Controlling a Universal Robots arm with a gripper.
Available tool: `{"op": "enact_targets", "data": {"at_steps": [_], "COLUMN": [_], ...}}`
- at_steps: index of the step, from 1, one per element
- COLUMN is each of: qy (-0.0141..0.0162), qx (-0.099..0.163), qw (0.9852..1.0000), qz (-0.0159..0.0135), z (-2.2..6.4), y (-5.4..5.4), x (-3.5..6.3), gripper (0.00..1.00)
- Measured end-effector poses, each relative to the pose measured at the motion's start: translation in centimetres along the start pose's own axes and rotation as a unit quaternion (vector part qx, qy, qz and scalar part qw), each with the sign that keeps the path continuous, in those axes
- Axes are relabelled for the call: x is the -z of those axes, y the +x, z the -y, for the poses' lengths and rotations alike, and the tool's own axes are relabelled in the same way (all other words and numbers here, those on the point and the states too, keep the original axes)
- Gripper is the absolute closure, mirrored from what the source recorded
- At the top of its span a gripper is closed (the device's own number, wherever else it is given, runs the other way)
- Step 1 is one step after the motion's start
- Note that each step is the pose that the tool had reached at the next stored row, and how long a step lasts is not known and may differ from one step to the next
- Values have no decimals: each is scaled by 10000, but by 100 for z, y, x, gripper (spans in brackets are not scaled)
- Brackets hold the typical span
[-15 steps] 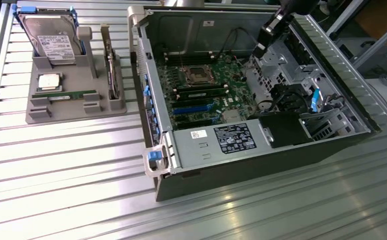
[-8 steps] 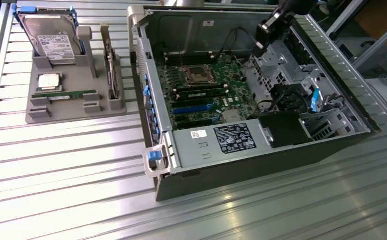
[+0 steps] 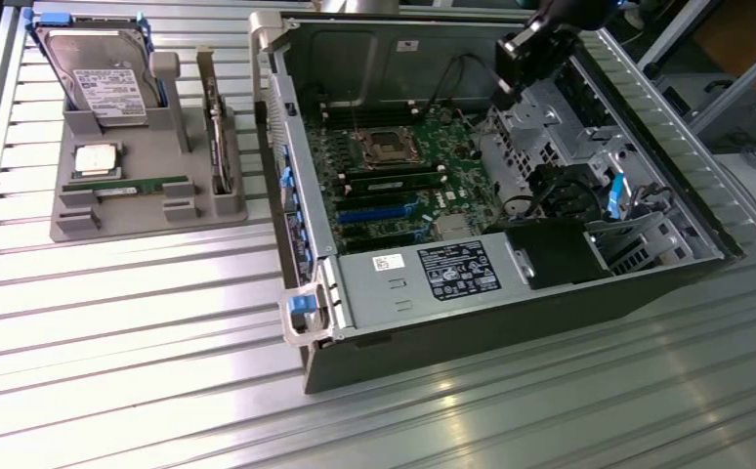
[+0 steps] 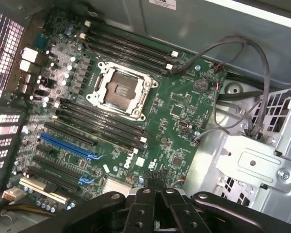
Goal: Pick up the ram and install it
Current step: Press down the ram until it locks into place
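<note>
One ram point(image 3: 127, 184), a thin green stick with a white label, lies in a slot of the grey holder point(image 3: 144, 220) at the exterior view's left. A second stick like it point(image 3: 392, 182) stands in a motherboard slot just below the bare processor socket point(image 3: 385, 147) inside the open computer case point(image 3: 483, 322). My gripper point(image 3: 509, 90) hangs over the case's far right part, well away from the holder. In the wrist view the gripper point(image 4: 157, 206) is shut with nothing between its fingers, looking down on the motherboard point(image 4: 184, 107) and the socket point(image 4: 120, 90).
The holder also carries a hard drive point(image 3: 98, 68), a square silver processor point(image 3: 97, 158) and a card with a metal bracket point(image 3: 217, 127). Grey cables point(image 4: 242, 63) run across the case's drive cage point(image 4: 254, 162). The case stands on a ribbed metal table point(image 3: 131, 332).
</note>
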State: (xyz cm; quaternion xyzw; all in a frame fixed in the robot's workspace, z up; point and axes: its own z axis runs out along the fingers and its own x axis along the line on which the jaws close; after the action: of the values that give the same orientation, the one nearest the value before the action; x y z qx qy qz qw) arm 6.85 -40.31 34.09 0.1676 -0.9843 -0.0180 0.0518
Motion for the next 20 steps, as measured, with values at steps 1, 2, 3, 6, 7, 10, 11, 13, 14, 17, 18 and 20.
{"op": "enact_targets", "data": {"at_steps": [1, 2, 3, 6, 7, 10, 11, 13, 14, 17, 18, 20], "qy": [-11, -30, -43, -66, -82, -123, -133, -153, -165, -191, -196, -210], "qx": [-119, -317, -454, -692, -850, -1277, -1382, -1597, -1716, -1980, -2036, -2177], "qw": [9999, 9995, 9990, 9976, 9963, 9917, 9903, 9870, 9850, 9800, 9788, 9757], "qz": [6, 17, 24, 37, 45, 68, 73, 84, 91, 105, 108, 116], "z": [0, 0, 0, 0, 0, 0, 1, 1, 1, 1, 1, 1], "y": [0, -1, -1, -1, -1, -1, -1, -1, -1, -1, -2, -1], "x": [-1, -2, -3, -5, -6, -9, -9, -10, -11, -13, -14, -15], "gripper": [89, 89, 89, 89, 89, 89, 89, 89, 89, 89, 89, 89]}}
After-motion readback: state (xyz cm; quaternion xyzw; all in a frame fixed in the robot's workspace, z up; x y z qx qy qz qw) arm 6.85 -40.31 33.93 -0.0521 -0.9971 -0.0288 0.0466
